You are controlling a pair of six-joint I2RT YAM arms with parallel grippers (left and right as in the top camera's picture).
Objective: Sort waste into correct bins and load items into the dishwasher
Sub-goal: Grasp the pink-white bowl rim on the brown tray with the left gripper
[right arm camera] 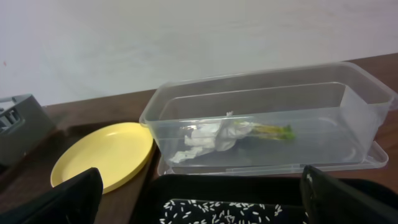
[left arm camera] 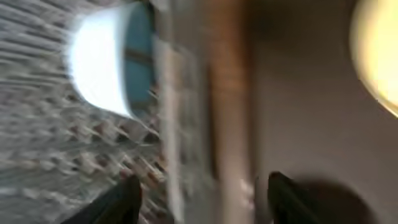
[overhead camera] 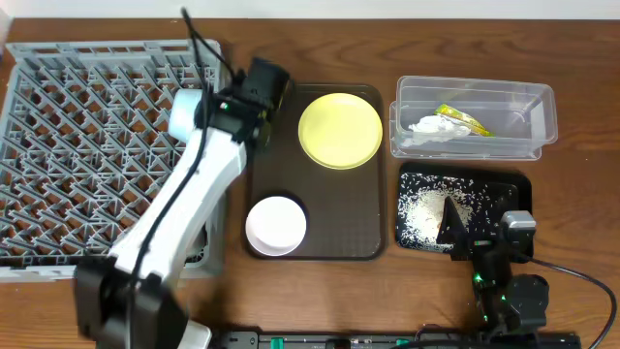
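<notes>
Here, my left claw (left arm camera: 205, 202) hangs over the grey rack's (overhead camera: 87, 126) right edge with its fingers apart and empty, in a blurred view. The pale blue bowl (left arm camera: 102, 62) sits in the rack. The yellow plate (overhead camera: 339, 129) and white bowl (overhead camera: 276, 225) lie on the brown tray (overhead camera: 363, 233). My right claw (right arm camera: 202, 205) is spread wide over the rice (overhead camera: 421, 215) in the black tray (overhead camera: 513, 189). The tissue (right arm camera: 208, 138) and wrapper (right arm camera: 273, 130) lie in the clear tub (right arm camera: 367, 106).

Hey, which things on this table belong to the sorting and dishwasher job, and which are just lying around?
Job: round yellow plate; round white bowl; pale blue bowl; grey lattice plastic dish rack; clear plastic rectangular tub; crumpled white tissue; yellow-green snack wrapper; shallow black rectangular tray; loose white rice grains.
Lying about: brown serving tray; wooden table.
</notes>
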